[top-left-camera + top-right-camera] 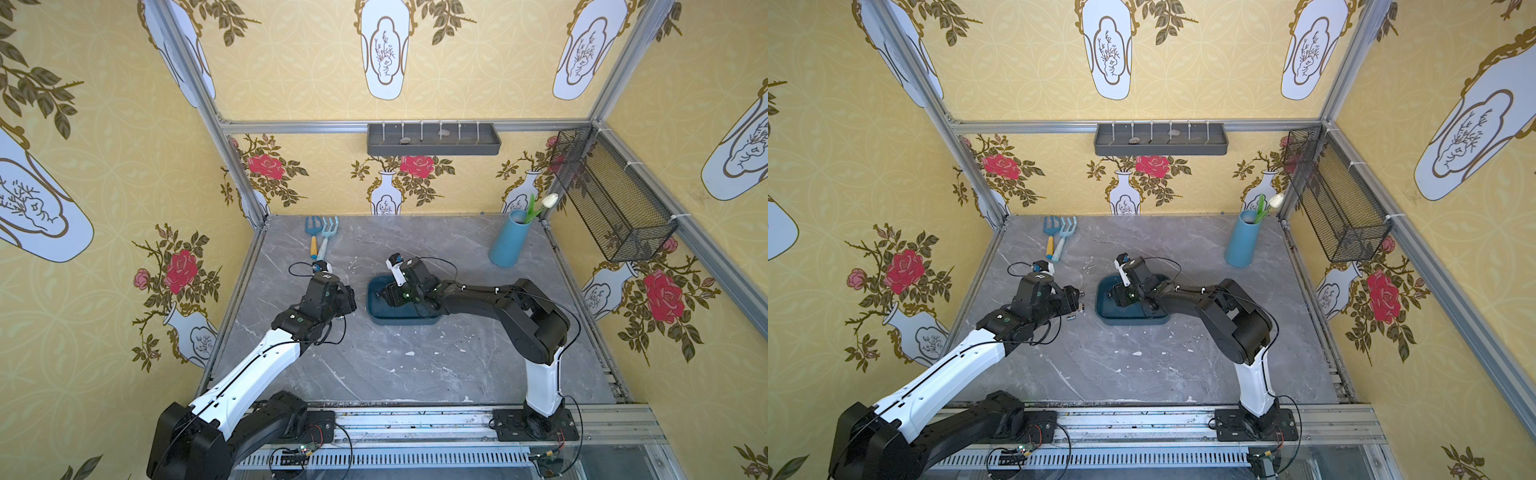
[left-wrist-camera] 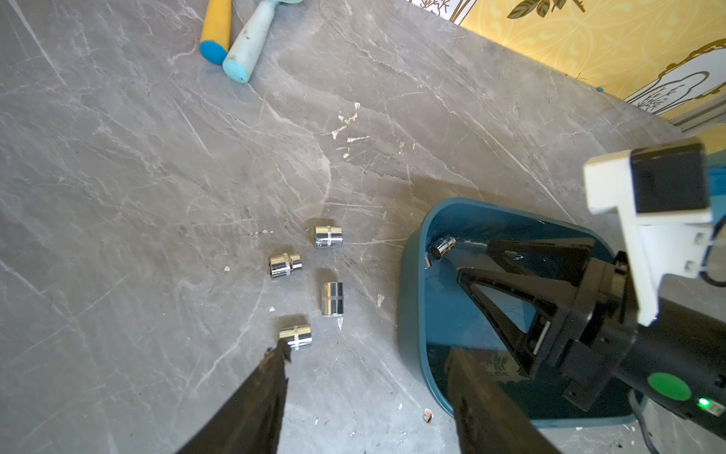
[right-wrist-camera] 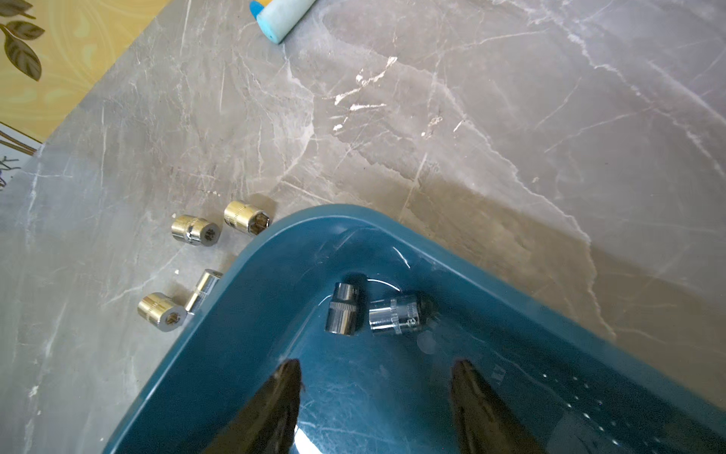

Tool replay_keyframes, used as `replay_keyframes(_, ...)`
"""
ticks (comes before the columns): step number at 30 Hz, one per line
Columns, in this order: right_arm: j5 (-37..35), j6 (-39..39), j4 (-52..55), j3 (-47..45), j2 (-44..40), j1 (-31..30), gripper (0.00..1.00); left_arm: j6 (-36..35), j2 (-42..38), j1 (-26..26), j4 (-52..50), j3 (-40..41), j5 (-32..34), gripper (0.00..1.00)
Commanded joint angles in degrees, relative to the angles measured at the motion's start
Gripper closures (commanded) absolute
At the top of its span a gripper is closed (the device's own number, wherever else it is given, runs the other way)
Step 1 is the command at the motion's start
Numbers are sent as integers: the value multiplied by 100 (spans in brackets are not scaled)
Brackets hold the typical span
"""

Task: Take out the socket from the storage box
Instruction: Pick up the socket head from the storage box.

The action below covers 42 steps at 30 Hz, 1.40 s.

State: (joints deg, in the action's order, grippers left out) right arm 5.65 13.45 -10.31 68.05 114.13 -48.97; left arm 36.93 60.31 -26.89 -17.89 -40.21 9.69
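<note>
Another pick seems under way: the right hand [image 3: 375,365], spread and empty, is down in the storage box [image 3: 283,267], aimed at a socket [image 3: 342,308] and a second socket [image 3: 396,316] lying close together in its far-left corner. Four sockets [image 2: 333,298] lie on the worktop [image 2: 157,157] just left of the box, by the left hand [image 2: 365,351], likewise spread and empty. The next move calls for straddling one socket alone, then pinching and lifting.

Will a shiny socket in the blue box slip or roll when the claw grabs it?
Probably slippery: the socket is smooth, mirror-shiny metal. It lies on its round side in the storage box, so a nudge may roll it. Being metal, likely heavy for its size.
</note>
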Motion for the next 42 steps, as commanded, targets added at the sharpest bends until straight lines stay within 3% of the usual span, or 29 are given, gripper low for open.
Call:
replay_keyframes(1,-44,-155,-337,59,140,-15,37,7,63,0,236,55,-135,31)
replay_keyframes(25,-213,-558,-798,147,681,-87,45,88,191,9,431,158,-262,31)
replay_keyframes(42,-284,-641,-911,88,726,-99,60,88,259,12,521,137,-315,31)
